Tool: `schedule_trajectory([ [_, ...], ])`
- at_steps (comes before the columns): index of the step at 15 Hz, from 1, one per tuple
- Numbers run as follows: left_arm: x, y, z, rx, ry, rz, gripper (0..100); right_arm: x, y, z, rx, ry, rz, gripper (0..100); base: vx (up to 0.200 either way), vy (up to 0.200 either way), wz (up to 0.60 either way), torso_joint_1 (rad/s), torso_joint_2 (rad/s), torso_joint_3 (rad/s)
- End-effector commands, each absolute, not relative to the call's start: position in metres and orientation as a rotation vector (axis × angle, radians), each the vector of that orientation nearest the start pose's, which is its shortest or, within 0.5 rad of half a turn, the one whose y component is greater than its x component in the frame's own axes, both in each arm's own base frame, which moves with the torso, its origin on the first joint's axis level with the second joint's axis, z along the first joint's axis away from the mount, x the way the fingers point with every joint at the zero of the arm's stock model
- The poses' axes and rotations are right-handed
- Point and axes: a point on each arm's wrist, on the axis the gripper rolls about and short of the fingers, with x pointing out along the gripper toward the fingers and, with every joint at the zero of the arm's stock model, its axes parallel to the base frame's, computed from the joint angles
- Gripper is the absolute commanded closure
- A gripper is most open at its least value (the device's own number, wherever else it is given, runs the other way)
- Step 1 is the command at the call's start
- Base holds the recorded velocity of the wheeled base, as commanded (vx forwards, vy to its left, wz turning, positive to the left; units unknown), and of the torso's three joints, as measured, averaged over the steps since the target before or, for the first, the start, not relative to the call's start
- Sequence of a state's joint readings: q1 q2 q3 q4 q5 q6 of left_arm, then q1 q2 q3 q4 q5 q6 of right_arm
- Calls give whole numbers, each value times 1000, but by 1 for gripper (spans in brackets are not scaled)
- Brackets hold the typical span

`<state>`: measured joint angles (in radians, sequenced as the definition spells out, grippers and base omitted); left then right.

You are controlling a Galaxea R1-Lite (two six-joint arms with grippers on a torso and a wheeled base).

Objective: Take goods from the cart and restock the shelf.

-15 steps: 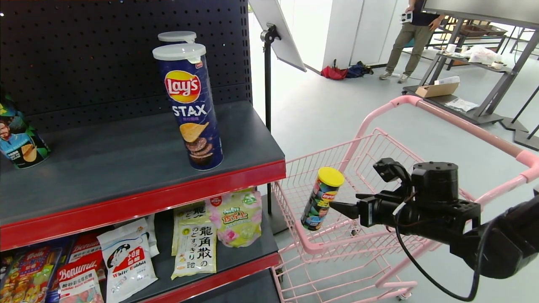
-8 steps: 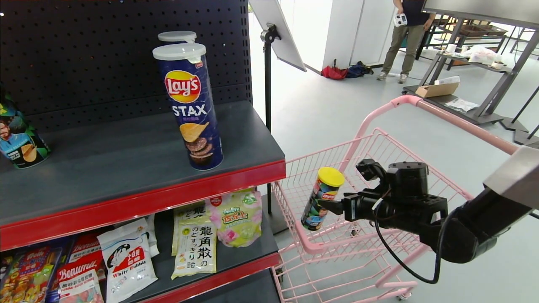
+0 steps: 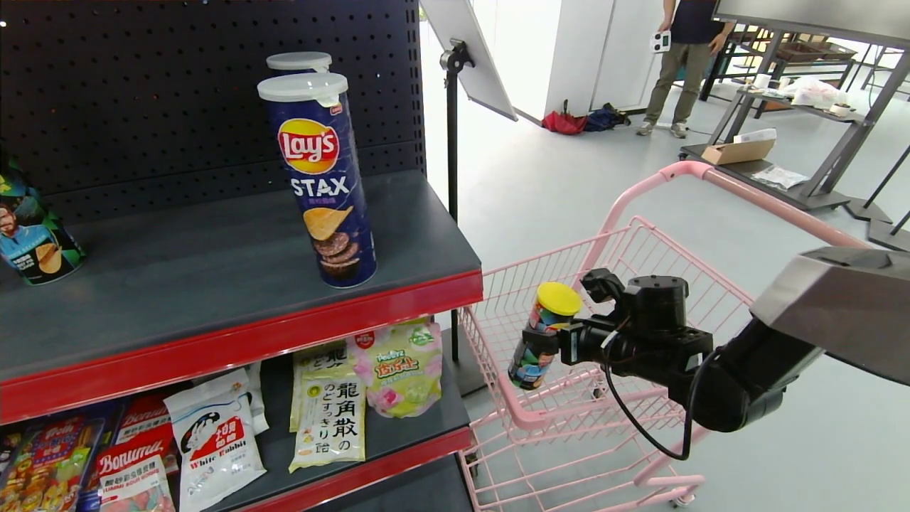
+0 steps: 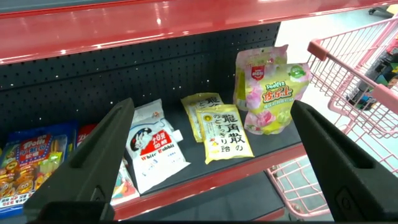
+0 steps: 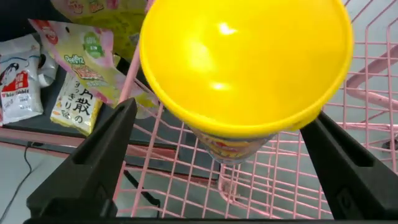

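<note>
A small chip can with a yellow lid leans in the near left corner of the pink cart. My right gripper is open, with one finger on each side of the can just under the lid. In the right wrist view the yellow lid sits between the two dark fingers, with the cart's wire below. My left gripper is open and faces the lower shelf with nothing between its fingers. The grey upper shelf holds a tall blue chip can.
A second tall can stands behind the blue one, and a green can sits at the shelf's far left. Snack bags lie on the lower shelf, with a green-pink bag. A light stand pole rises between shelf and cart.
My right gripper has moved left toward the yellow-lidded can, and its fingers now flank it. The can and the shelf goods have stayed put.
</note>
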<state>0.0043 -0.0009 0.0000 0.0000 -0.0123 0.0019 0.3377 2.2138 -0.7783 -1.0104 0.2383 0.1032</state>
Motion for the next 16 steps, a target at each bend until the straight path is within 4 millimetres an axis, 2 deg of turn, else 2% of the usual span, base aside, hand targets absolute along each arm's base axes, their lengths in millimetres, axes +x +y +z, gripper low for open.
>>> schedule_trajectory([
  [1, -23, 0, 75, 2, 0, -8, 0, 353, 131, 27, 76, 471, 546, 0, 0, 0, 0, 0, 0, 0],
  [7, -23, 0, 75, 3, 0, -9, 0, 355, 142, 21, 72, 477, 556, 0, 0, 0, 0, 0, 0, 0],
  [8, -23, 0, 75, 3, 0, -9, 0, 357, 144, 20, 71, 473, 543, 100, 0, 0, 0, 0, 0, 0],
  [16, -23, 0, 75, 8, 0, -8, 0, 359, 145, 18, 85, 475, 528, 100, 0, 0, 0, 0, 0, 0],
])
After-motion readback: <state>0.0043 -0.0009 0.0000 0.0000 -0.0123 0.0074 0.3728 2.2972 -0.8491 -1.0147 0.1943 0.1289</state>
